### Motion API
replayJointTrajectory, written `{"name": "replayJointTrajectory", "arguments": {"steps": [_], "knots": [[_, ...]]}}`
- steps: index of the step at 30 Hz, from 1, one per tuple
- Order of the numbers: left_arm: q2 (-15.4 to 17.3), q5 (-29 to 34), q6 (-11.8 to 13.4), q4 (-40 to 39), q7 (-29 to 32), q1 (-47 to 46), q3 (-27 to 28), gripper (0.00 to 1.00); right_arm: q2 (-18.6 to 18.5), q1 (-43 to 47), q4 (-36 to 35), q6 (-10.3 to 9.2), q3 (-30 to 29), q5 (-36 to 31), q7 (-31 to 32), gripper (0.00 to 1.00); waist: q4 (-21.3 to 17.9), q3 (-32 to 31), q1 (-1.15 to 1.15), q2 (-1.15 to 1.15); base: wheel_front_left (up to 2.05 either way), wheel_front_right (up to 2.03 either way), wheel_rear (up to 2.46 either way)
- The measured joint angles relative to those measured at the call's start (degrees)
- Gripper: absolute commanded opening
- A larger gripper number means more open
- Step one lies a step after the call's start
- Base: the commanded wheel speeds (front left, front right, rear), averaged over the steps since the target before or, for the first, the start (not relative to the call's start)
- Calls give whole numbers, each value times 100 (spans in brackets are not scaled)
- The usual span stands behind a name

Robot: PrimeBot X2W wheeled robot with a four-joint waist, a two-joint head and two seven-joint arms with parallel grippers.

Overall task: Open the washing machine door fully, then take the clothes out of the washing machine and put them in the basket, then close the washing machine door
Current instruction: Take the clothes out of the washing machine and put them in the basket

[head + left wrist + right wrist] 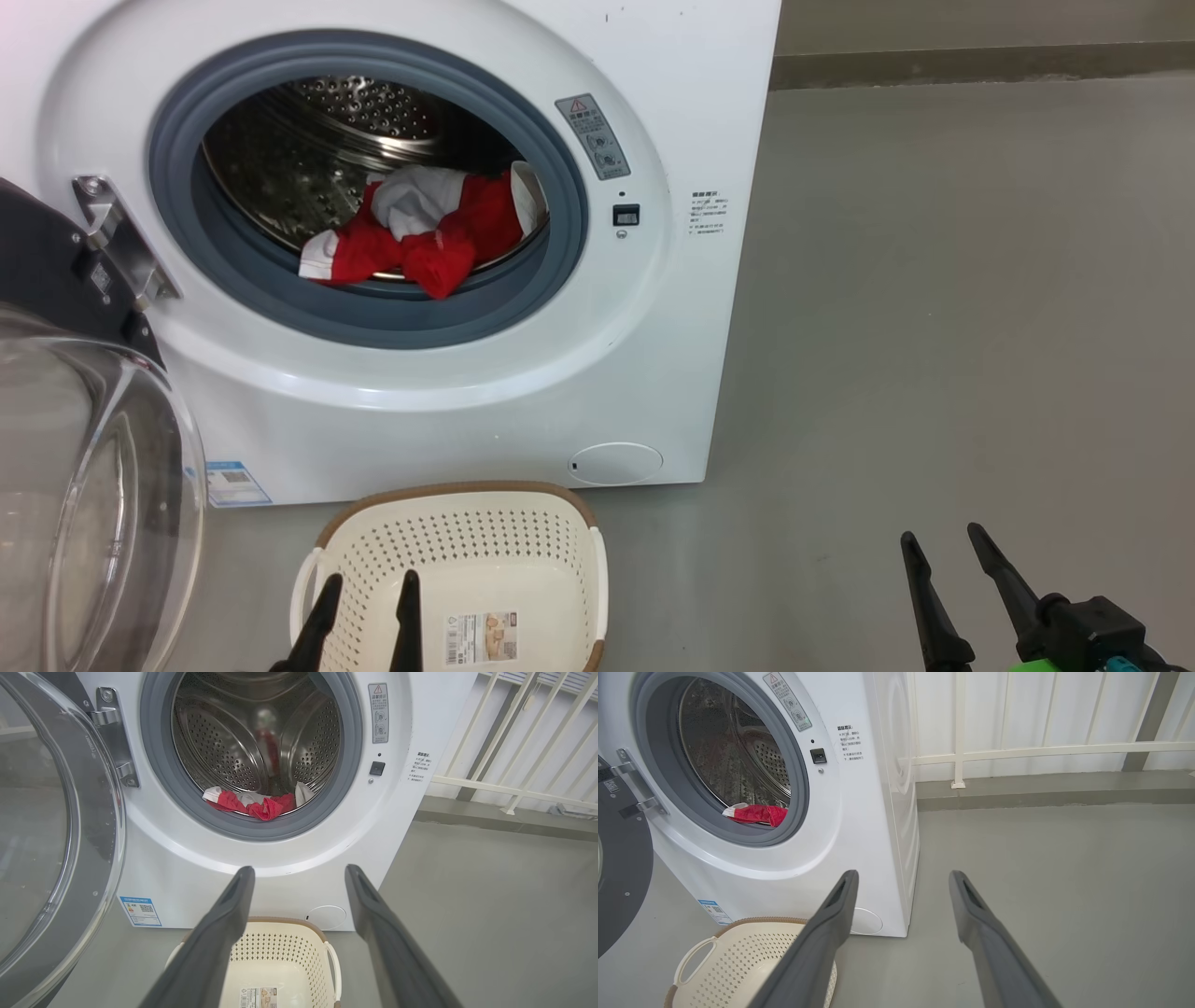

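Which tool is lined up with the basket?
The left tool: it overlaps the basket in the head view. The right tool sits over bare floor.

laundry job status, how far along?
Done: washing machine door swung wide open. In hand: nothing; left gripper and right gripper are open, empty, short of the washing machine. Left: clothes lie inside it, basket has none; then close the door.

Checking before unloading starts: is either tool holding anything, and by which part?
Nothing is held. The left tool and the right tool both stand open and empty; the clothes lie inside the washing machine.
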Motion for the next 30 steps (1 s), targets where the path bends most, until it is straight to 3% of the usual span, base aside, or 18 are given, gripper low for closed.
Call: {"name": "replayJointTrajectory", "arguments": {"steps": [19,30], "knots": [[55,-16,23,19,2,-2,-44,100,0,-1,37,0,15,0,0,100,-46,-40,0,0,0,0,0],[56,-26,49,409,-8,-264,-185,100,0,-4,20,0,23,-1,0,100,-111,84,0,0,0,0,0]]}}
